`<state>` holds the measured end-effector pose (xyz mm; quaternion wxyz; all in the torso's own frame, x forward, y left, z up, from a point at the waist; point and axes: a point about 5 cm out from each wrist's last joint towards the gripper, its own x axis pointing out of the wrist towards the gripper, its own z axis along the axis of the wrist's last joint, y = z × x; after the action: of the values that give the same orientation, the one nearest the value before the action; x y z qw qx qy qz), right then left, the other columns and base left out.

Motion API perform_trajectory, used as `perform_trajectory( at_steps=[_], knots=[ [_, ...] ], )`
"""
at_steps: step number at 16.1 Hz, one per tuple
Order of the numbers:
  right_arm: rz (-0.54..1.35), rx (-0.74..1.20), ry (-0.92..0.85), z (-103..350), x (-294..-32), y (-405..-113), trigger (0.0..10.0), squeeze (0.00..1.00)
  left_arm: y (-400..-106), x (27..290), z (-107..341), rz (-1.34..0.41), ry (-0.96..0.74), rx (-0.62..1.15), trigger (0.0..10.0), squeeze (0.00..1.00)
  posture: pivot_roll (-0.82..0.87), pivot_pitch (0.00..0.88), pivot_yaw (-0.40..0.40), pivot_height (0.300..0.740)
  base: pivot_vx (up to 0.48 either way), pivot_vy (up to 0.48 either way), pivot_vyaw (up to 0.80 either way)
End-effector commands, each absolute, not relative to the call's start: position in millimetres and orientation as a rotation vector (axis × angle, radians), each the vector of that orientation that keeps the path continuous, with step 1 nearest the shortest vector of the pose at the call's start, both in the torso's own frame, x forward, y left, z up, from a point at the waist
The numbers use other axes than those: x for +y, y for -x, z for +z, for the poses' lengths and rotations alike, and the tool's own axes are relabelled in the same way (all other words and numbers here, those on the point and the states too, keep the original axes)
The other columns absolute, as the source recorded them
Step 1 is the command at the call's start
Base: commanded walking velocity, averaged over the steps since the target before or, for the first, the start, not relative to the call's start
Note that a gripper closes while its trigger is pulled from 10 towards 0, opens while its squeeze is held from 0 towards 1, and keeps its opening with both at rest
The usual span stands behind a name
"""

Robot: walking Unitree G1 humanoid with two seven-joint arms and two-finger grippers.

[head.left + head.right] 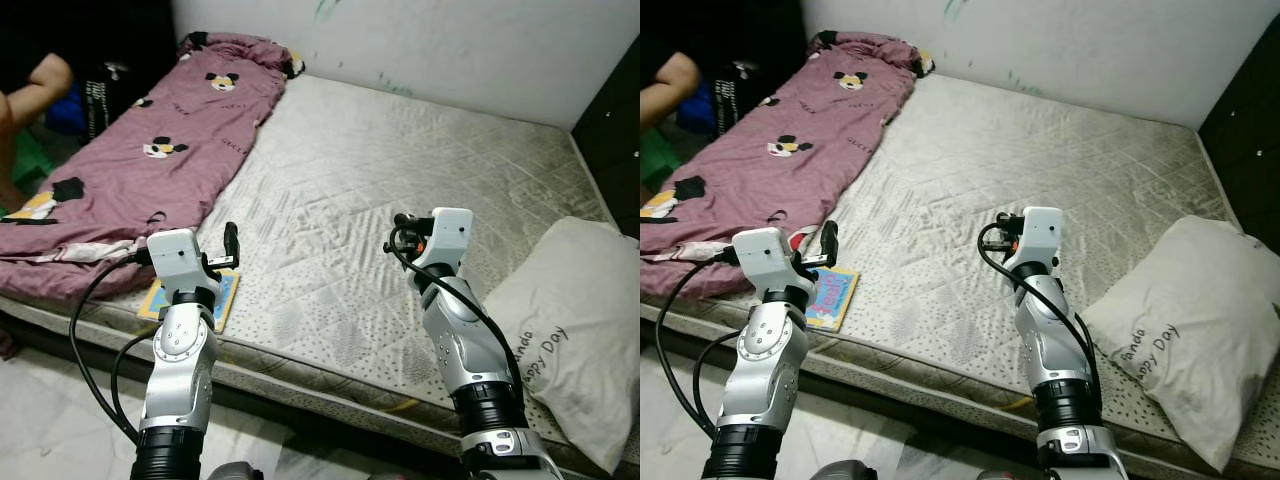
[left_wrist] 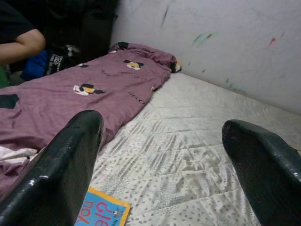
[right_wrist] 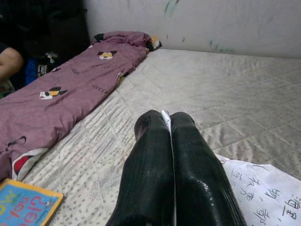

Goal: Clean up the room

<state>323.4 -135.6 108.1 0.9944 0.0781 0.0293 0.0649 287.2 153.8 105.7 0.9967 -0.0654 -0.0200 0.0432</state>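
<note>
Left gripper (image 2: 160,165) spread wide above the book (image 1: 830,296) at the mattress (image 1: 400,180) edge; right gripper (image 3: 164,129) pressed shut, holding something thin and white, over bare mattress. Risk, likely: nudging the book off the edge. Person (image 1: 35,85) cropped; writing on pillow (image 1: 575,340) hard to read.

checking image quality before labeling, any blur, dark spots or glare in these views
Left eye view: sharp, evenly lit, only the far left corner is dark. Left wrist view: the left tool fingers are soft, close to the lens. Right wrist view: sheen on the shut right tool; the mattress is clear.
</note>
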Motion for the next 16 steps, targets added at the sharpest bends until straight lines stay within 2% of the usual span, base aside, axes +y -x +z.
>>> perform_trajectory(
  at_steps=[1,3,6,8,11,16],
  knots=[
    [0.127,0.049,-0.148,110.7,-137.6,-325.9,10.0,0.00,-289.2,151.2,107.0,0.076,0.132,-0.044,10.0,0.00,-0.06,0.000,-0.037,0.740,0.000,0.401,0.00],
    [0.128,0.049,-0.146,110.7,-137.5,-326.0,10.0,0.00,-289.2,151.2,106.9,0.076,0.132,-0.044,10.0,0.00,-0.06,0.000,-0.037,0.740,0.000,0.362,0.00],
    [0.131,0.056,-0.144,109.8,-137.2,-326.0,10.0,0.00,-288.9,150.6,107.1,0.075,0.132,-0.049,10.0,0.00,-0.06,0.000,-0.038,0.740,0.000,0.000,0.00],
    [0.130,0.062,-0.146,108.5,-137.5,-326.0,10.0,0.00,-288.5,150.3,106.9,0.073,0.135,-0.050,10.0,0.00,-0.06,0.000,-0.038,0.740,0.000,0.000,-0.80],
    [0.132,0.061,-0.141,108.1,-138.0,-325.5,10.0,0.00,-288.1,148.8,106.6,0.065,0.134,-0.048,10.0,0.00,-0.06,0.000,-0.039,0.740,0.000,0.410,-0.69],
    [0.134,0.061,-0.136,108.3,-138.2,-326.2,10.0,0.00,-288.2,147.8,107.4,0.065,0.140,-0.055,10.0,0.00,-0.06,0.000,-0.042,0.740,0.000,0.445,0.00]
  ],
)
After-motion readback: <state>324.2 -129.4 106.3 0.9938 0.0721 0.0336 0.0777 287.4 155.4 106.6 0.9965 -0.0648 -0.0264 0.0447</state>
